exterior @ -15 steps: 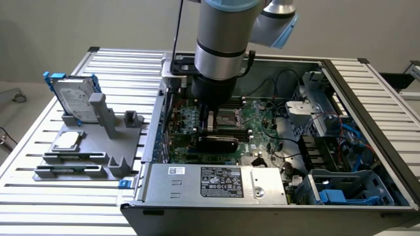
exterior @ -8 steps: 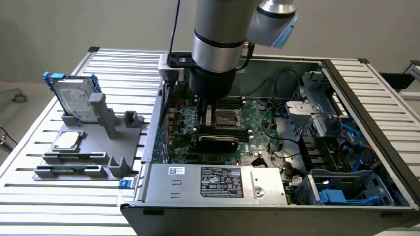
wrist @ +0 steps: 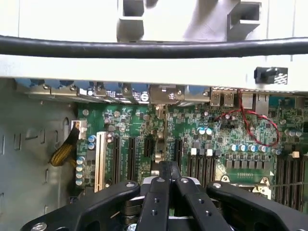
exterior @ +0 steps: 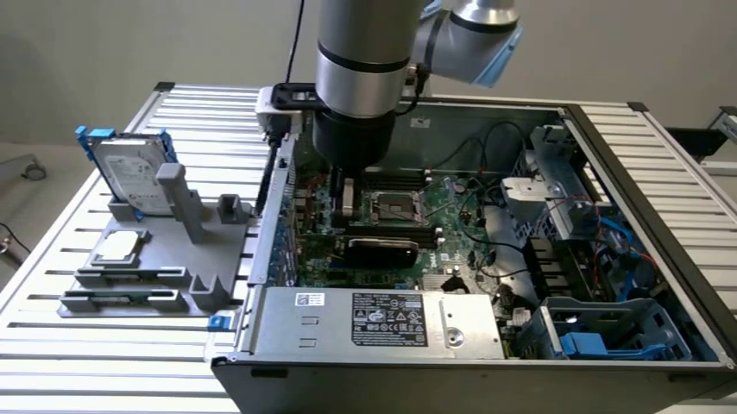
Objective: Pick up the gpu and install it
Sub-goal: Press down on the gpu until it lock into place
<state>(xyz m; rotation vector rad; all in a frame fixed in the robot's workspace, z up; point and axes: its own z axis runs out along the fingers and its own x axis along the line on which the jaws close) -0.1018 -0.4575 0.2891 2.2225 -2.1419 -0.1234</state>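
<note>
Computer case (exterior: 645, 185): lay open on a slatted table, its motherboard (exterior: 461, 226) facing up.
Arm (exterior: 362, 69): reached straight down into the case, towards the exterior view's left of the board.
The gpu (exterior: 381, 250): its black glossy face sat low over the board, just nearer than the arm, beside the expansion slots (wrist: 130, 156). It was hard to tell whether it was seated.
Gripper (wrist: 168, 180): fingers were drawn tightly together above the slots. Nothing was pinched between them.
Care needed, as a judgement: the card's edge should stay parallel to one slot, its metal bracket lined up with the case wall on the exterior view's left. Pressure should be straight down and even, because a tilted push could jam the connector.
</note>
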